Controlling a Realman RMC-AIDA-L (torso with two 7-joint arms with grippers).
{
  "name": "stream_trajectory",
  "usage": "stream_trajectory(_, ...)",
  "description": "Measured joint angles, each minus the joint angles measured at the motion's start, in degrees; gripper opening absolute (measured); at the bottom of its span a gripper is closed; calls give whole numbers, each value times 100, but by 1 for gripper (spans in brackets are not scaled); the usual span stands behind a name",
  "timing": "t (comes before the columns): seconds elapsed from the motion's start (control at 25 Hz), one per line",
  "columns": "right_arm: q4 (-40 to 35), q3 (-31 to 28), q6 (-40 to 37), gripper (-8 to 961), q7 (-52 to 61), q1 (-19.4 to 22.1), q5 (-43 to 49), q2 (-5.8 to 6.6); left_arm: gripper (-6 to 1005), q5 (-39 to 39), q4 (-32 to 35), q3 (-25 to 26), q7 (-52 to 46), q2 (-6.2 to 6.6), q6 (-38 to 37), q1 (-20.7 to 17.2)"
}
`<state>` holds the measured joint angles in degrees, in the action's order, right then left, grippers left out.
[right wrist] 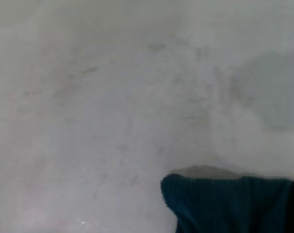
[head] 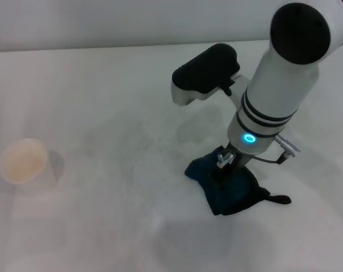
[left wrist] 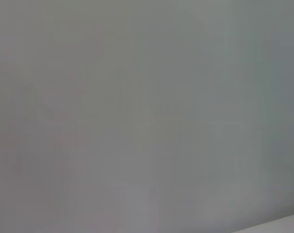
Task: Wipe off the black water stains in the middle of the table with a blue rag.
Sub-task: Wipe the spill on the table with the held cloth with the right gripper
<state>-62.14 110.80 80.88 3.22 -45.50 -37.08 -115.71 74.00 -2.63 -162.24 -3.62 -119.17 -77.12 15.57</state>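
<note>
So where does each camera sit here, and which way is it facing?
Head view: looks forward and down at the table, a cup, and the right arm with its gripper down on the blue rag.
Left wrist view: blank grey surface, no body.
Right wrist view: faces the tabletop and the rag's edge.
Shared: rag, table.

Soft, even light is washing over a pale scene, with two hazy wrist views.

Diffuse brightness is flattening the table; faint grey shadows are lying just beyond the right gripper and beside the cup. A blue ring is glowing on the arm above the gripper. The left wrist view is showing only featureless grey. The right wrist view is looking blurred, the blue rag soft-edged, faint smears barely registering.
</note>
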Motion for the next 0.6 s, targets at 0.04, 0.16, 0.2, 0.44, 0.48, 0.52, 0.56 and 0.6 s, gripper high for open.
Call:
stream_trajectory(0.04, -49, -13, 11, 91, -14, 30, 9, -6, 834, 0, 0, 0, 1, 0, -1, -1)
stream_trajectory(0.16, -234, 76, 7, 91, -59, 125, -132, -39, 834, 0, 0, 0, 2, -1, -2, 2)
stream_trajectory(0.2, -296, 158, -2, 91, -64, 158, -239, -46, 834, 0, 0, 0, 2, -1, -2, 6)
stream_trajectory(0.44, -481, 782, -255, 91, -47, 291, -862, -47, 835, 0, 8, 0, 2, -1, -37, 42)
stream_trajectory(0.48, -486, 854, -316, 90, -46, 293, -960, -46, 835, 0, 8, -1, 2, -1, -37, 52)
stream_trajectory(0.52, -491, 930, -398, 90, -49, 292, -1077, -47, 835, -1, 9, -5, 2, -1, -37, 58)
stream_trajectory(0.56, -498, 1020, -480, 90, -61, 288, -1199, -46, 835, -6, 9, -12, 2, -1, -36, 63)
stream_trajectory(0.6, -505, 1080, -532, 90, -68, 281, -1275, -47, 835, -13, 9, -22, 2, 1, -35, 68)
